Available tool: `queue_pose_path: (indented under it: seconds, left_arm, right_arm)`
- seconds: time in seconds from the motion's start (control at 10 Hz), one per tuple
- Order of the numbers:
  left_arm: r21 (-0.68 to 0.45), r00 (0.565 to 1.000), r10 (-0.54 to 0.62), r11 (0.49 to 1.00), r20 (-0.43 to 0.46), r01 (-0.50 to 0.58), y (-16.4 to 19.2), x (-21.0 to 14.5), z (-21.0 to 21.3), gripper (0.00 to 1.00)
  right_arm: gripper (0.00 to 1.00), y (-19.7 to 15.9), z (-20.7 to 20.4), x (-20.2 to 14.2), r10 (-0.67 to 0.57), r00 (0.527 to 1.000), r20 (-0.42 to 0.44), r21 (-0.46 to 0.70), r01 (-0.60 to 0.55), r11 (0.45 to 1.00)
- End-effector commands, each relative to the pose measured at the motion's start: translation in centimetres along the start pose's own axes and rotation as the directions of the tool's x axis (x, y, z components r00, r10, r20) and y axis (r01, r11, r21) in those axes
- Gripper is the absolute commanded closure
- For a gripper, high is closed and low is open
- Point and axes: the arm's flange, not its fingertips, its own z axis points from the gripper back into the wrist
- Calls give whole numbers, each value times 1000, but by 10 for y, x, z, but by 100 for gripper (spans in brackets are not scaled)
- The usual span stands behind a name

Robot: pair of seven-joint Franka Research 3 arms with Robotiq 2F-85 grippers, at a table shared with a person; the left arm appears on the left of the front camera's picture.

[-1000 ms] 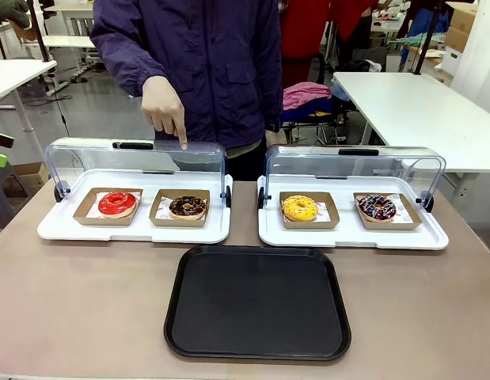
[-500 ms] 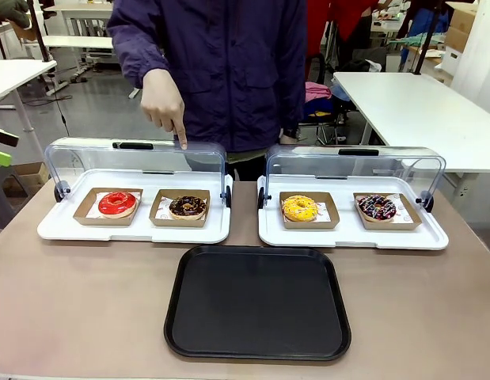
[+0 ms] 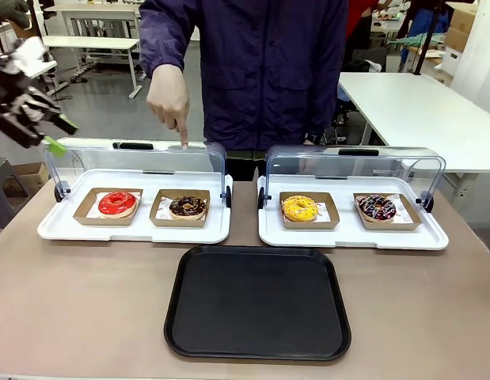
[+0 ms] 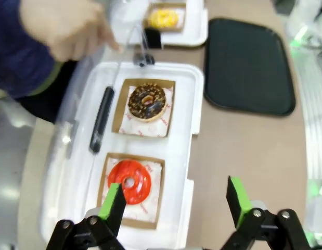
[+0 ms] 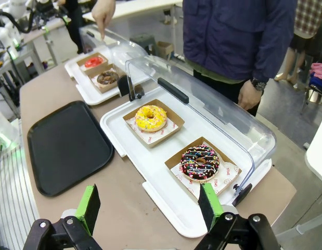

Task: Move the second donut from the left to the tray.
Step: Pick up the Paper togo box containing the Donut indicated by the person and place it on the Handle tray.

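The second donut from the left (image 3: pixel 187 207) has dark chocolate icing and lies in a brown cardboard holder on the left white tray; I also see this donut (image 4: pixel 146 101) in the left wrist view and, far off, the same donut (image 5: pixel 107 78) in the right wrist view. The black tray (image 3: pixel 257 301) lies in front of both white trays, bare. My left gripper (image 3: pixel 61 134) hangs open, high over the table's far left corner; seen from the wrist, the left gripper (image 4: pixel 175 200) holds nothing. My right gripper (image 5: pixel 149 205) is open too, above the table's right end.
A person's hand (image 3: pixel 169 103) points a finger down at the raised clear lid (image 3: pixel 134 158) behind the chocolate donut. A red-glazed donut (image 3: pixel 117 203) shares that white tray. The right white tray (image 3: pixel 351 237) holds a yellow donut (image 3: pixel 300 208) and a sprinkled one (image 3: pixel 377 207).
My left gripper has come into the front view at the upper left. The person has stepped to the right while the pointing finger stays over the lid.
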Motion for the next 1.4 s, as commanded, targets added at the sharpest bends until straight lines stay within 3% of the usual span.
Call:
queue_pose_path:
  seconds: [0.0,0.3,0.5,1.0,1.3]
  left_arm:
    - [-43,990,-29,999,-138,23,-8,31,-30,0]
    - [-69,949,-86,995,-304,68,-23,59,-99,0]
    - [-22,911,-127,991,-391,129,-38,61,-139,0]
    - [-14,860,-173,982,-480,190,-42,63,-217,0]
    - [-45,869,-143,989,-473,138,-23,62,-217,0]
  right_arm:
    - [0,-4,0,2,25,999,30,-1,-25,1000]
    - [0,-4,0,2,25,999,30,-1,-25,1000]
    - [0,-4,0,2,25,999,30,-1,-25,1000]
    - [0,-4,0,2,25,999,30,-1,-25,1000]
    - [0,-4,0,2,25,999,30,-1,-25,1000]
